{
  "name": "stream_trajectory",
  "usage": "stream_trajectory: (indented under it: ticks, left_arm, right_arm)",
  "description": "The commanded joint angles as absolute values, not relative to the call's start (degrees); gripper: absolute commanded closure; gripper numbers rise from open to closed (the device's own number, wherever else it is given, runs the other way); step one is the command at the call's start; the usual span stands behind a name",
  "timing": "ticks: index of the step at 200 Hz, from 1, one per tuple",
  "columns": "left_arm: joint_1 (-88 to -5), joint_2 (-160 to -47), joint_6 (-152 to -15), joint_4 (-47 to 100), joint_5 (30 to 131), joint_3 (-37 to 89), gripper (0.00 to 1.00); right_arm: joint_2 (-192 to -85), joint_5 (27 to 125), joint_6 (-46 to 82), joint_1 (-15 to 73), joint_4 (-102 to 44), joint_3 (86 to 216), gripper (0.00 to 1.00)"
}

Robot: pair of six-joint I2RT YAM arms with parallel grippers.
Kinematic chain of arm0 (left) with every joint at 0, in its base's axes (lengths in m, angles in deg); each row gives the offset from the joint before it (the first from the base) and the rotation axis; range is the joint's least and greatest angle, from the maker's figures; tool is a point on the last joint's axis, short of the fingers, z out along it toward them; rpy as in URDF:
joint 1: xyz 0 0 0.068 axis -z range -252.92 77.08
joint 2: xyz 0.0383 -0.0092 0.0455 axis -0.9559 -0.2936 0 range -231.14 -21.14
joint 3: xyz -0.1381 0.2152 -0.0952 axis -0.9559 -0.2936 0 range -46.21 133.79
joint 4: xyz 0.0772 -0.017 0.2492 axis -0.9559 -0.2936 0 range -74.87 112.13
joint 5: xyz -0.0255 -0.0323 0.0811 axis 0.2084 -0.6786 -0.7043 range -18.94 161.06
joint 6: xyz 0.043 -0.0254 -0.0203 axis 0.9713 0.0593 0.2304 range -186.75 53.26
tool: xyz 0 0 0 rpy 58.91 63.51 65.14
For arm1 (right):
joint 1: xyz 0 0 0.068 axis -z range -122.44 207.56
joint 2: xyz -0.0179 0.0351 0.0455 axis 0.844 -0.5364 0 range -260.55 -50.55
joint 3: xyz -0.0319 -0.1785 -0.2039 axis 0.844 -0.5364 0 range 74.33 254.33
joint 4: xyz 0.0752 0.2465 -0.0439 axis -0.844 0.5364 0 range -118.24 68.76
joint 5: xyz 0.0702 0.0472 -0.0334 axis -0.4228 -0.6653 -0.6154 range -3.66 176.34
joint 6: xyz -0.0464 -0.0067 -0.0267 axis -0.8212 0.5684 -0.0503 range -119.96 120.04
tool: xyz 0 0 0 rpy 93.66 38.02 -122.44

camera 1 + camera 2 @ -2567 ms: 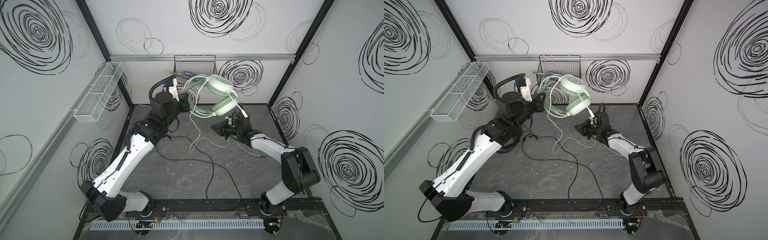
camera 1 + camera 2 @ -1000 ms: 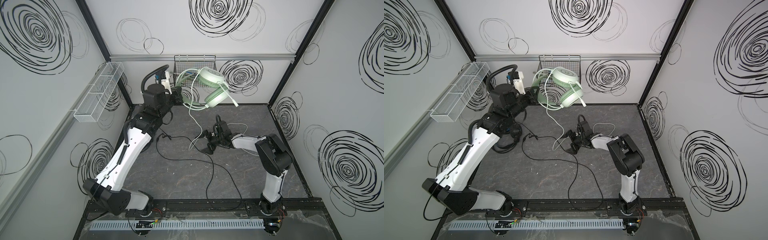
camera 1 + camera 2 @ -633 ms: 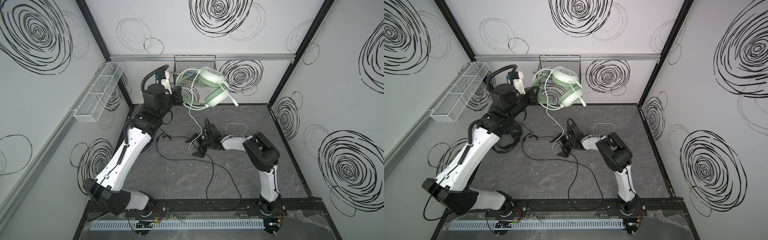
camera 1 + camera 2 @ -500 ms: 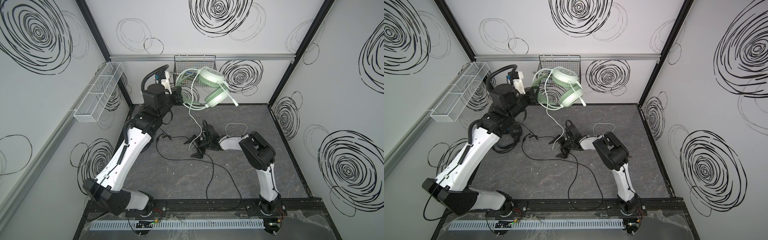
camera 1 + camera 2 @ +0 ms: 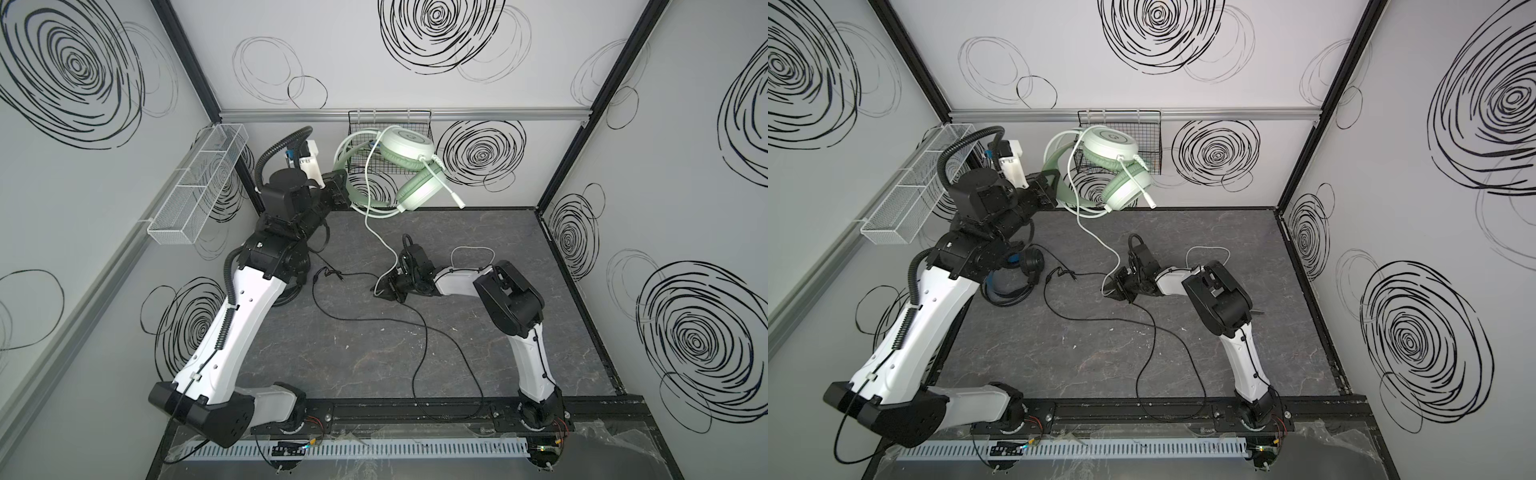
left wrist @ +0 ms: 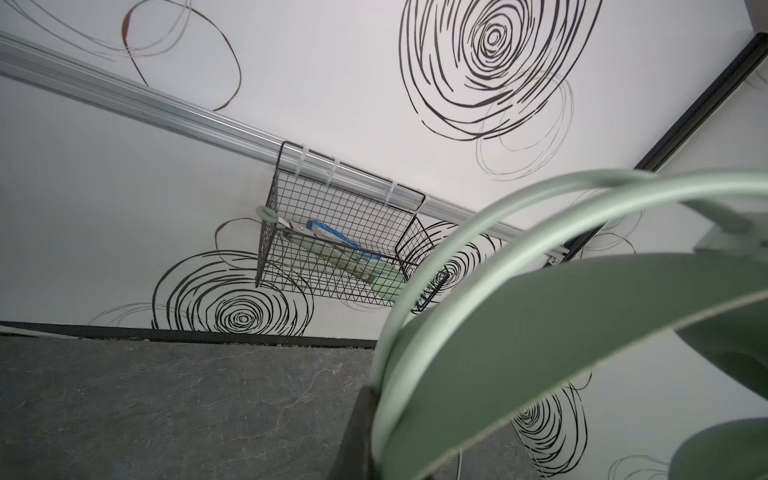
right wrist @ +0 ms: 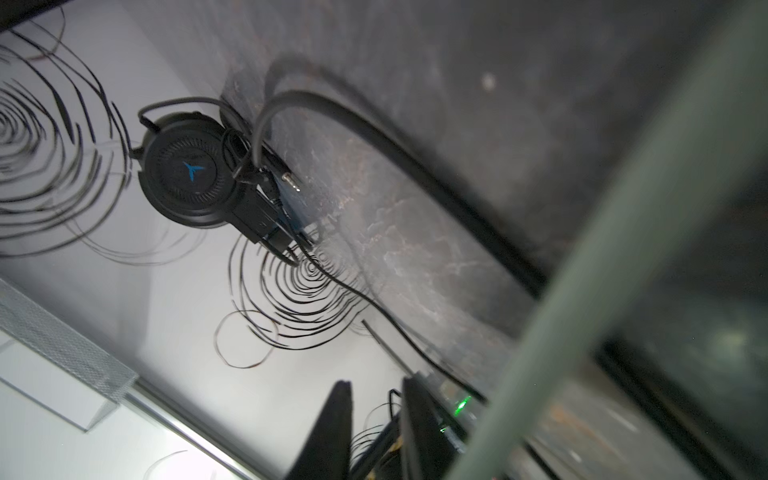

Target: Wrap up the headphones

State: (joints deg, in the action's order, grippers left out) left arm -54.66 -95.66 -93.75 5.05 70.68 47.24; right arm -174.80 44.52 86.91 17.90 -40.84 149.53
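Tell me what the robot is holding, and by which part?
The left gripper holds the mint-green headphones in the air by their headband. The right gripper is at the white cord; a grip cannot be told.

The pale mint-green plastic headset (image 5: 409, 145) has a white cord (image 5: 366, 187). The round black headset (image 7: 187, 174) bears a blue emblem. Black spiral scribbles cover the white walls (image 5: 353, 62), and the floor (image 5: 353, 345) is mottled dark grey.

Ahead of the claw (image 7: 376, 380), fingers narrowly apart, a black headset (image 7: 191, 174) is seen on the worktop (image 7: 415, 232); a black cord (image 7: 374, 124) is laid toward the claw, with a blurred pale cord (image 7: 623, 249) alongside.
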Motion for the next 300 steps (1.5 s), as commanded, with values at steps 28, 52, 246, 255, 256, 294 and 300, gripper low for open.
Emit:
stream_trajectory:
  ticks: [28, 52, 246, 255, 256, 294, 300]
  left_arm:
    - [-57.66, -90.97, -97.97, 11.41, 69.49, 48.05, 1.0]
    - [-58.74, -89.56, -97.78, 11.21, 66.86, 46.44, 1.0]
    - [-64.04, -81.97, -98.63, 24.62, 88.94, 26.25, 1.0]
    - [-64.12, -81.64, -98.2, 23.97, 90.24, 25.47, 1.0]
    - [-64.13, -81.62, -98.11, 23.88, 90.45, 25.45, 1.0]
    - [-62.18, -81.36, -92.59, 19.31, 98.14, 24.34, 1.0]
    - [-61.67, -81.31, -91.65, 18.34, 98.51, 23.92, 1.0]
  right_arm:
    - [-169.97, 47.31, 80.78, 21.5, -35.43, 150.38, 1.0]
    - [-165.79, 50.07, 72.59, 25.0, -28.76, 151.91, 1.0]
    - [-153.6, 64.92, 47.56, 41.65, -7.52, 158.46, 1.0]
    - [-155.2, 66.02, 46.91, 41.66, -6.87, 161.58, 1.0]
    - [-155.2, 66.02, 46.91, 41.66, -6.87, 161.58, 1.0]
    - [-158.47, 69.35, 48.25, 41.7, -4.27, 170.24, 1.0]
    - [-158.4, 70.57, 48.05, 41.61, -3.4, 171.81, 1.0]
